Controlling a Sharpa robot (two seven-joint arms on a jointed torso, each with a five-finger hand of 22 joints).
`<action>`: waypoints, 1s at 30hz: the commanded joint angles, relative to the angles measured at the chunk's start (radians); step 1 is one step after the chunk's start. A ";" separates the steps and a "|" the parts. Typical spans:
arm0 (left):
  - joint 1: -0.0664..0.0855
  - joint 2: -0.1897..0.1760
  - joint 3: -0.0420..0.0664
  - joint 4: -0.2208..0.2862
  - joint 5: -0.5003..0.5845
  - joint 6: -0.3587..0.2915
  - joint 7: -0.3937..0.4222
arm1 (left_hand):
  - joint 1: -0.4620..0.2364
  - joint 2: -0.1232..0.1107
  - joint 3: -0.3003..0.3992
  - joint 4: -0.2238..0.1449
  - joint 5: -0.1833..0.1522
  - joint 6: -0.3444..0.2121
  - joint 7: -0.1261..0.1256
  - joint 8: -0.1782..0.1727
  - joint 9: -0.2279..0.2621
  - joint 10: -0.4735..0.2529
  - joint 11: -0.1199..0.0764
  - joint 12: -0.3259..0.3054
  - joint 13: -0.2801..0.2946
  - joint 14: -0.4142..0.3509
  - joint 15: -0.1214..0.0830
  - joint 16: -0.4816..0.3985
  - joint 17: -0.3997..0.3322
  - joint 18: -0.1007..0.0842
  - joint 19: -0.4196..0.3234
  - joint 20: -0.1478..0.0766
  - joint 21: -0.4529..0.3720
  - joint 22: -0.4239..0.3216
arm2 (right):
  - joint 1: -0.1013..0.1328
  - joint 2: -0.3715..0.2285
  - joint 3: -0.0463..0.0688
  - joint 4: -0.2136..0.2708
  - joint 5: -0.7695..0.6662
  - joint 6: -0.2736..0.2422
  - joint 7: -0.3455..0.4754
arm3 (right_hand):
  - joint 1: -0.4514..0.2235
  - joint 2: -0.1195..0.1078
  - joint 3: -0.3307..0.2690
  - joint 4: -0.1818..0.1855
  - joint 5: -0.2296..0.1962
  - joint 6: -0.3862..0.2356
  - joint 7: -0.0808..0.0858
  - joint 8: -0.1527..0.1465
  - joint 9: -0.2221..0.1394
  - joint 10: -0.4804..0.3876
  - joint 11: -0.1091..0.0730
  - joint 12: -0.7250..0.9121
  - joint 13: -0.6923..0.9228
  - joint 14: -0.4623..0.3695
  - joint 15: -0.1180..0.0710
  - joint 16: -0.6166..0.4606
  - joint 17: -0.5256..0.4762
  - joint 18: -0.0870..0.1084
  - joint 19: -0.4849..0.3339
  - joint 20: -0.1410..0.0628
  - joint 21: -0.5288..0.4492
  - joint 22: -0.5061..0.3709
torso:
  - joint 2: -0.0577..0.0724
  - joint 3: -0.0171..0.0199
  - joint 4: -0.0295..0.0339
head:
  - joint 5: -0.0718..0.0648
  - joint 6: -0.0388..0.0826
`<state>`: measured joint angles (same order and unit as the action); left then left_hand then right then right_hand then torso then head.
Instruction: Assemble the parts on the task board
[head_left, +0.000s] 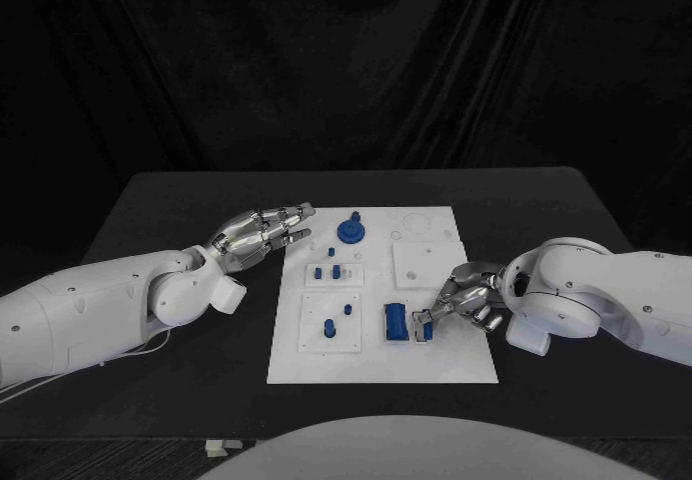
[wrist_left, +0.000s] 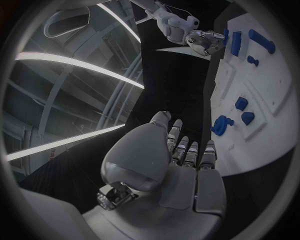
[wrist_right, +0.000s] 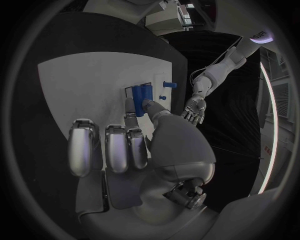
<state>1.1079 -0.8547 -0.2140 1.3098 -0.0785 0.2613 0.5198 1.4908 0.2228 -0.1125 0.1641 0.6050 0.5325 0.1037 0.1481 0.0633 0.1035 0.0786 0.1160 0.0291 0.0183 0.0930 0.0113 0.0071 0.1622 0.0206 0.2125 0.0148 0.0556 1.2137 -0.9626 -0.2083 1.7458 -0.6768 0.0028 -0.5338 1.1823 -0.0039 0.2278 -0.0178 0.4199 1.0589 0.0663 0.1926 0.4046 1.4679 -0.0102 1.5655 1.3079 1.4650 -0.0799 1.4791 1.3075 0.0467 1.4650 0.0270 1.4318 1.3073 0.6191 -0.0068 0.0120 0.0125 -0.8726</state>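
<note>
The right robot hand (head_left: 459, 300) partly hides the blue rectangular block (head_left: 394, 323) it touches, grip unclear, while the left robot hand (head_left: 263, 232) hovers spread and empty beside the white plate (head_left: 433, 368).

My desk (head_left: 173, 200) is plain black, matte, with no pattern. The task board (head_left: 447, 365) on it is plain white, carrying raised white square plates. The parts (head_left: 395, 322) are solid blue, all one shade, the round part (head_left: 351, 231) included. My left hand (head_left: 264, 233) and right hand (head_left: 464, 298) are silver metal; my arms are glossy white.
</note>
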 joint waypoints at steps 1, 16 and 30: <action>-0.002 0.001 0.001 0.002 0.002 0.013 0.010 | 0.008 -0.001 0.005 -0.002 0.005 0.004 0.003 0.003 0.001 0.001 0.006 0.003 0.001 0.001 0.006 0.005 0.002 0.020 -0.001 0.008 -0.001 -0.001 | -0.001 0.010 0.000 -0.012 0.033 -0.001 0.005 | -0.012 0.000 0.147 -0.139 -0.011 -0.004 0.004 0.002 -0.001 0.103 0.005 0.005 0.263 0.066 0.006 0.006 0.021 -0.013 0.051 0.009 0.003 0.220 | 0.000 -0.0001 -0.0004 | -0.001 0.000; -0.002 0.001 0.001 0.004 0.002 0.014 0.009 | 0.008 -0.001 0.007 -0.004 0.006 0.005 0.003 0.004 0.001 0.002 0.006 0.004 0.001 0.001 0.006 0.006 0.002 0.020 -0.001 0.008 -0.001 -0.001 | -0.012 0.042 0.000 -0.045 -0.051 0.029 -0.025 | -0.060 -0.007 0.117 -0.113 -0.034 -0.017 0.001 0.004 -0.009 0.103 0.002 0.005 0.263 0.064 0.005 0.004 0.013 -0.011 0.045 0.009 -0.006 0.216 | 0.000 -0.0001 -0.0009 | 0.002 0.000; -0.002 0.003 0.001 0.002 0.002 0.017 0.009 | 0.009 -0.001 0.008 -0.005 0.006 0.004 0.003 0.004 0.001 0.001 0.006 0.003 0.001 0.001 0.006 0.006 0.002 0.020 -0.001 0.008 -0.001 -0.001 | -0.018 0.048 0.000 -0.054 -0.077 0.036 -0.033 | -0.075 -0.003 0.100 -0.099 -0.040 -0.019 0.000 0.006 -0.011 0.103 0.002 0.005 0.263 0.063 0.004 0.002 0.008 -0.009 0.042 0.009 -0.011 0.214 | 0.000 0.0000 -0.0009 | 0.001 0.000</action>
<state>1.1078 -0.8533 -0.2140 1.3106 -0.0785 0.2625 0.5182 1.4908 0.2228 -0.1083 0.1599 0.6050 0.5325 0.1036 0.1480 0.0630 0.1035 0.0786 0.1159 0.0289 0.0183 0.0930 0.0113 0.0070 0.1622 0.0207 0.2125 0.0147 0.0558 1.1989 -0.9147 -0.2084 1.6934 -0.7356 0.0282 -0.5458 1.1126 -0.0106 0.3272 -0.1120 0.3828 1.0448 0.0663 0.1936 0.3932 1.4646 -0.0070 1.5655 1.3077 1.4650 -0.0764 1.4791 1.3074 0.0467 1.4685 0.0306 1.4277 1.3081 0.6193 -0.0068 0.0111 0.0136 -0.8726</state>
